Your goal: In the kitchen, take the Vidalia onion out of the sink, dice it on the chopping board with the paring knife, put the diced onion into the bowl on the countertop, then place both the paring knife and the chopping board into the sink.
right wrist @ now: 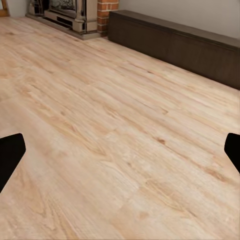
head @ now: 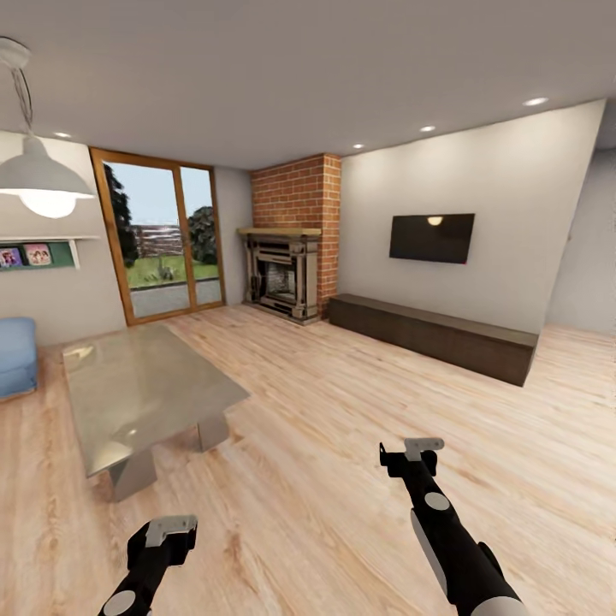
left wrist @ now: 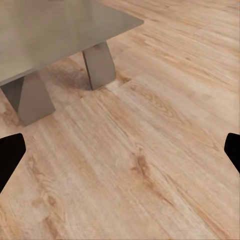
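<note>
Location: a living room, not the kitchen. We list what stands before us.

- Wooden plank floor [head: 342,479], pale, running the full width of the room.
- Low grey coffee table [head: 145,389] with a glossy top on angled legs, near our left arm; its legs appear close in the left wrist view.
- Brick fireplace [head: 287,257] in the far corner, with a wooden mantel.
- Long dark low cabinet [head: 432,335] along the right wall, beneath a wall-mounted television [head: 431,237].
- Glazed patio door [head: 162,244] with a wooden frame, garden beyond.
- Pendant lamp [head: 38,175], and the edge of a blue seat [head: 15,355] at far left.

Grippers: the left gripper [left wrist: 120,150] hangs low over bare floor, its fingers spread wide and holding nothing. The right gripper [right wrist: 120,150] is raised over the open floor, its fingers likewise spread and empty.

Task items: onion, board, knife, bowl and sink are not among the things listed here; we judge that we are in transit and that the kitchen lies elsewhere.

Handling notes, as judgement only: an onion is round, firm and smooth-skinned, so likely to roll or slip; we would grip it across its widest part. The knife is best taken by its handle, the rigid board by an edge.
</note>
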You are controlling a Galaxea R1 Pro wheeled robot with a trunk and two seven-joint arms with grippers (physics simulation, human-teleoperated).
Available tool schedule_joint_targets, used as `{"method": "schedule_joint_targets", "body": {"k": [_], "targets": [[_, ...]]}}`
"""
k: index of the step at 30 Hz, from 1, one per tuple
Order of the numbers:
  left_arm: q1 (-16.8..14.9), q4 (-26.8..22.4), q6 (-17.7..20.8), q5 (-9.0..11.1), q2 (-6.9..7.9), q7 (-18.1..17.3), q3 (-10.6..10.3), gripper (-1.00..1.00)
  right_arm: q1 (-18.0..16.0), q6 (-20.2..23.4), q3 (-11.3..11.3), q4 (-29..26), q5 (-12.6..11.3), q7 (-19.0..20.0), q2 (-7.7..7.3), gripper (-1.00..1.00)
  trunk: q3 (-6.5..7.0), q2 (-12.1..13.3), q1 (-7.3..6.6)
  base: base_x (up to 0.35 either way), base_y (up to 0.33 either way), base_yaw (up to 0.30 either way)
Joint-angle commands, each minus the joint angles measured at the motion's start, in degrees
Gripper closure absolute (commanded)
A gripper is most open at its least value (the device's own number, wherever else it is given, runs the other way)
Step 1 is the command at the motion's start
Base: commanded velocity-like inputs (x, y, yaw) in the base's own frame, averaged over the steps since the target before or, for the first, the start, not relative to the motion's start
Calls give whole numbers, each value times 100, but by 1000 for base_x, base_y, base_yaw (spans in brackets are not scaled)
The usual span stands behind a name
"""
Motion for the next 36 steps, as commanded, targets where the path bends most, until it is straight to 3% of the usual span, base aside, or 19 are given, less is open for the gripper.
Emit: {"method": "schedule_joint_targets", "body": {"k": [1, 10, 36], "targets": [[-2, -3, 2, 8, 2, 21, -7, -100, -4, 11, 3, 0, 59, -30, 5, -100, -13, -3, 3, 334, 0, -127], [-2, -12, 2, 4, 5, 21, -7, -100, -4, 18, -3, 0, 49, -30, 14, -100, -68, -3, 3, 324, -58, -183], [-2, -13, 11, 3, 2, 21, -7, -100, -4, 14, 3, 2, 54, -39, 18, -100, -166, -3, 3, 281, -196, -254]]}}
